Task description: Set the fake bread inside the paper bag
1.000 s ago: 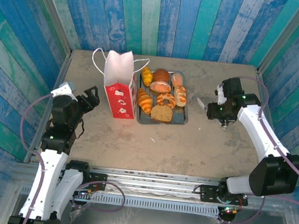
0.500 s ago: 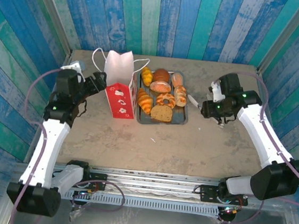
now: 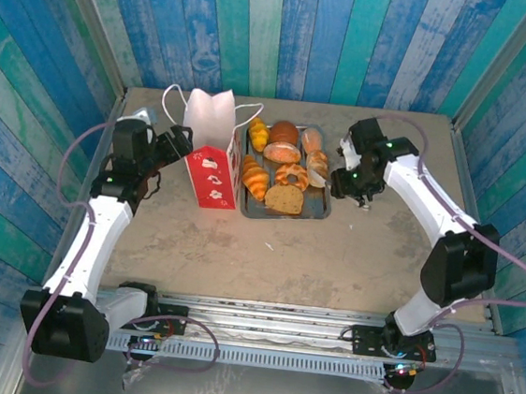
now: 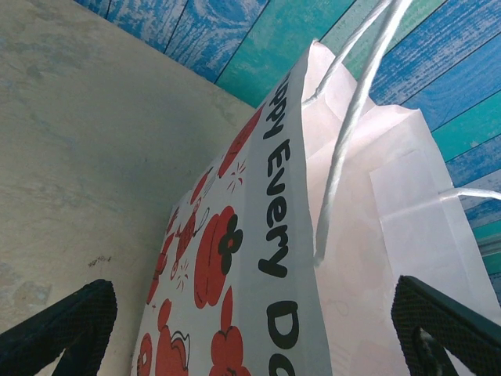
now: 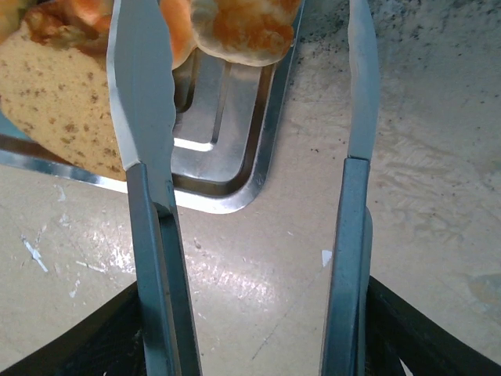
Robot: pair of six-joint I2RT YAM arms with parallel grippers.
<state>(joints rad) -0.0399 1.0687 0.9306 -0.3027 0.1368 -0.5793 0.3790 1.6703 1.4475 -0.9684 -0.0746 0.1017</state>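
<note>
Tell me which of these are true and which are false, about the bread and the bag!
1. The paper bag stands upright, left of the tray. True.
2. All the bread is already inside the bag. False: the fake bread lies on the tray.
3. The jaws on the right arm are open, at the tray's edge. True.
4. The jaws on the left arm are squeezing a croissant. False: they are open, holding nothing, and face the bag.

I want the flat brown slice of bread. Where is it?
In the top view, the brown slice lies at the near edge of the metal tray, right of the paper bag, beside a croissant.
</note>
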